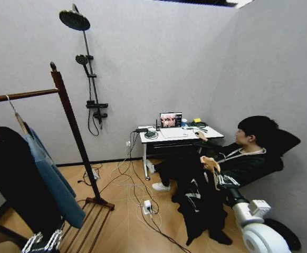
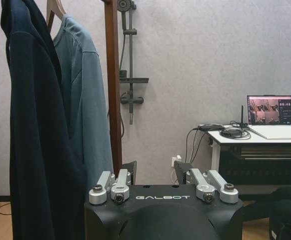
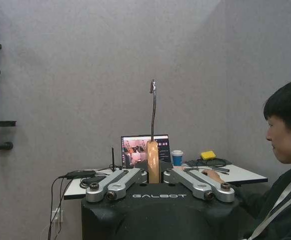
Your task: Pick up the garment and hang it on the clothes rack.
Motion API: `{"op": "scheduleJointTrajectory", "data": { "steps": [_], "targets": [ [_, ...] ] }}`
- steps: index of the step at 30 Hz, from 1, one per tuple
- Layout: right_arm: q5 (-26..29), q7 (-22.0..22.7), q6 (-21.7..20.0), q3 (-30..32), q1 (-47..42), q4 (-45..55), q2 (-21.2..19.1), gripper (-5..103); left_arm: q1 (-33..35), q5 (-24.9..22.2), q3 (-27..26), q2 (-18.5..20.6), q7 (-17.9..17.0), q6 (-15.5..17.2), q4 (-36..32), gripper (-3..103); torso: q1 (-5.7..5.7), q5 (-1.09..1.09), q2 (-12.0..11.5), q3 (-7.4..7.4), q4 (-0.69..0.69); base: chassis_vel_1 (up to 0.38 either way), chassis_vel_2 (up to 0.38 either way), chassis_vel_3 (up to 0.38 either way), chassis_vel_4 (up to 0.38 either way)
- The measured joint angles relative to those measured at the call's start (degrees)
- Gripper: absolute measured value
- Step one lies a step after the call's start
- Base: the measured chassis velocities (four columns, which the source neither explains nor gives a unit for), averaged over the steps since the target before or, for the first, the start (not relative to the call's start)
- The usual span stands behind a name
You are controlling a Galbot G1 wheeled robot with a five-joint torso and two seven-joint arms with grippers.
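The right gripper [image 3: 153,176] holds the garment [image 1: 198,203] by its hanger [image 3: 152,162]: in the right wrist view the fingers [image 3: 116,183] are drawn in on both sides of the light wooden neck, which stands upright between them with its metal hook [image 3: 153,102] rising straight above. In the head view the black top hangs down from that grip on the robot's right, low over the floor [image 1: 122,221], just in front of a seated person and well apart from the rack [image 1: 69,124].

The rack stands on the robot's left, its dark post tilted in the head view and its rail [image 1: 21,95] running off the edge. A black coat [image 1: 16,187] and a blue jacket [image 1: 50,176] hang from it side by side.

The left gripper [image 2: 157,179] is low beside the rack, its fingers [image 2: 129,172] spread apart with nothing between them. The coat and jacket hang close in front of it, to one side.

A white surface [image 1: 180,134] with a laptop [image 1: 170,120] stands against the far wall, near the shower stand [image 1: 87,79].
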Motion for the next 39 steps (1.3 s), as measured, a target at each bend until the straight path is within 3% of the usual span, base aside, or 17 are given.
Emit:
{"op": "scheduleJointTrajectory", "data": {
  "steps": [11, 39],
  "targets": [
    [2.03, 1.42, -2.52, -0.06, 1.61, 4.63, -0.82, 9, 0.00, 0.00, 0.00, 0.00, 0.00, 0.00, 0.00, 46, 0.00, -0.01, 0.00, 0.00, 0.01, 0.000, 0.000, 0.000, 0.000],
    [1.38, 1.53, -2.70, -1.11, 1.47, 4.94, -0.38, 9, 0.00, 0.00, 0.00, 0.00, 0.00, 0.00, 0.00, 46, 0.00, 0.00, 0.00, 0.00, -0.01, -0.014, -0.015, -0.013, -0.018]
  ]
}}
